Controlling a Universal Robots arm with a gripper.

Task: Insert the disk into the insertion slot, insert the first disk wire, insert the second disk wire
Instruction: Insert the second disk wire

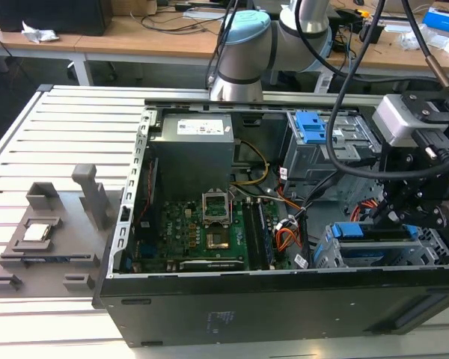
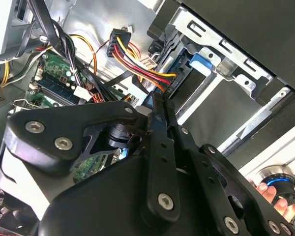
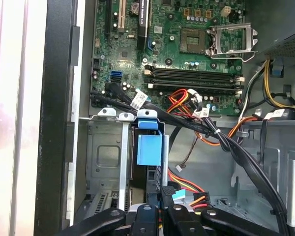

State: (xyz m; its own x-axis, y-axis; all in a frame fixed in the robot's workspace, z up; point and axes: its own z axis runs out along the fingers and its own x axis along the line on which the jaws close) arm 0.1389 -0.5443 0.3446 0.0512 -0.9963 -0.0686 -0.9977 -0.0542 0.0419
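The big black computer case (image 1: 209, 321) lies open on its side. The grey insertion slot (image 1: 432, 254) sits in the case's near corner, on the exterior view's right. The disk (image 1: 376, 230) is down inside the slot, so that step looks done. Only its bright blue frame shows on top, and its long side runs along the near edge of the case.

The gripper (image 1: 404, 202) hangs right over the disk, close above the blue frame. In both wrist views its fingers (image 2: 156, 105) are pressed together. Whether they pinch a thin plug cannot be told.

The red, yellow and black wires (image 3: 187, 187) lie just beside the gripper, along the far long side of the slot. So the wires are on the far side of the gripper, and the disk is below it.
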